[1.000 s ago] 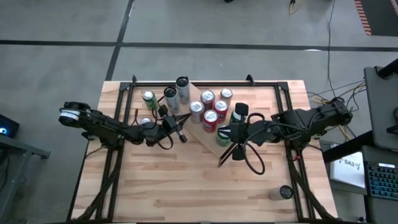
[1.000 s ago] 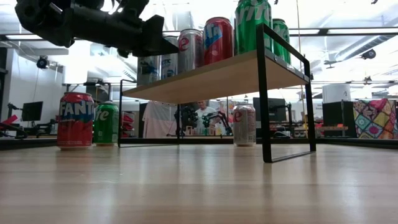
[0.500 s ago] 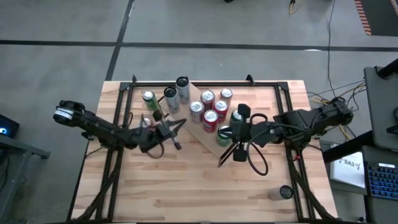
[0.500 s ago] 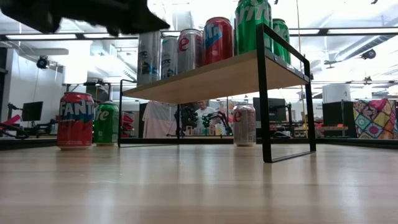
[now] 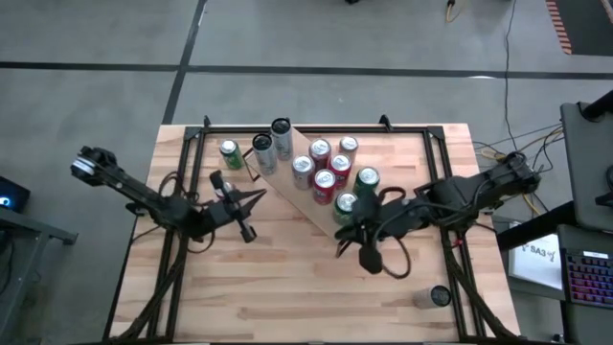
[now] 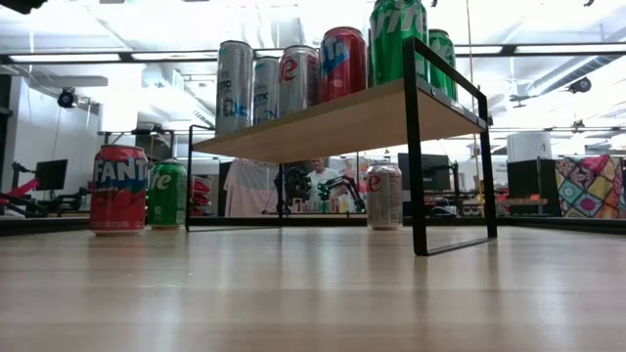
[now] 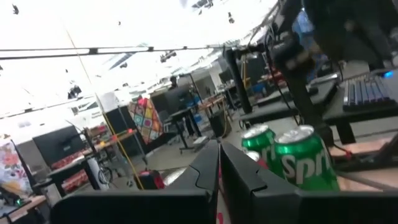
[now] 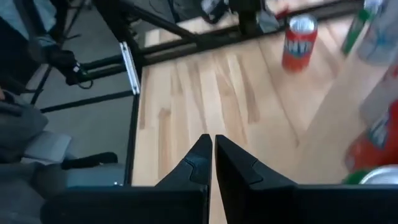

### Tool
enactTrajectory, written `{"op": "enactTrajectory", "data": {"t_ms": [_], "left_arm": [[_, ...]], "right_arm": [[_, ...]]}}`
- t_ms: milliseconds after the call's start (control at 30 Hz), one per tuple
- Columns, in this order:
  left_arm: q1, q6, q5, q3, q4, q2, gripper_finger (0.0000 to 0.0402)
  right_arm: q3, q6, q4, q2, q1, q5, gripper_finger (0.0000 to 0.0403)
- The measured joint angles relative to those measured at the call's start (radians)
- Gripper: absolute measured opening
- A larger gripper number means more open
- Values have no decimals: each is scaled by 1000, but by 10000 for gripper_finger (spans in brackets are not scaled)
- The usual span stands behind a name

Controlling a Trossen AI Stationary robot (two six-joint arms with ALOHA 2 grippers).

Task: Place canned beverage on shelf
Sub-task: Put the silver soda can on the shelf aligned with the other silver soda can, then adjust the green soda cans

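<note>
The shelf (image 5: 308, 203) stands slantwise at the table's far middle, its board (image 6: 333, 122) on black end frames. Several cans stand on it: two tall silver ones (image 6: 235, 86), red ones (image 5: 324, 182) and green ones (image 5: 366, 179). My left gripper (image 5: 261, 195) hovers shut and empty left of the shelf; its wrist view looks past the shut fingers (image 7: 219, 155) at the green cans (image 7: 305, 155). My right gripper (image 5: 340, 245) hangs shut and empty just off the shelf's near end (image 8: 212, 144). A red Fanta can (image 6: 118, 188) and a green can (image 6: 167, 194) stand on the table left of the shelf.
A silver can (image 6: 383, 196) stands on the table beyond the shelf. Another can (image 5: 438, 297) sits at the near right corner by the black rail (image 5: 458, 259). Bare planks (image 5: 287, 287) fill the table's near half.
My left gripper has drawn back from the shelf's top toward the table's left and near edge and risen out of the low view, staying shut. The cans on the shelf have kept still. My right gripper has rolled about its own axis, shifting a little toward the table's near edge.
</note>
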Motion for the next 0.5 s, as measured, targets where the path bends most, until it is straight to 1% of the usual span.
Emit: {"op": "enactTrajectory", "data": {"t_ms": [67, 167, 233, 367, 500], "left_arm": [[-3, 2, 0, 0, -8, -17, 0], [-3, 4, 7, 0, -10, -23, 0], [-3, 5, 10, 0, -9, -21, 0], [-3, 3, 23, 0, -9, -20, 0], [-3, 18, 44, 0, -9, -22, 0]], "right_arm": [[0, 50, -20, 13, 0, 4, 9], [0, 70, -60, 36, -7, 29, 9], [0, 91, -82, 47, -7, 78, 9], [-1, 99, -86, 51, -7, 216, 9], [-1, 98, -135, 51, -7, 289, 9]]}}
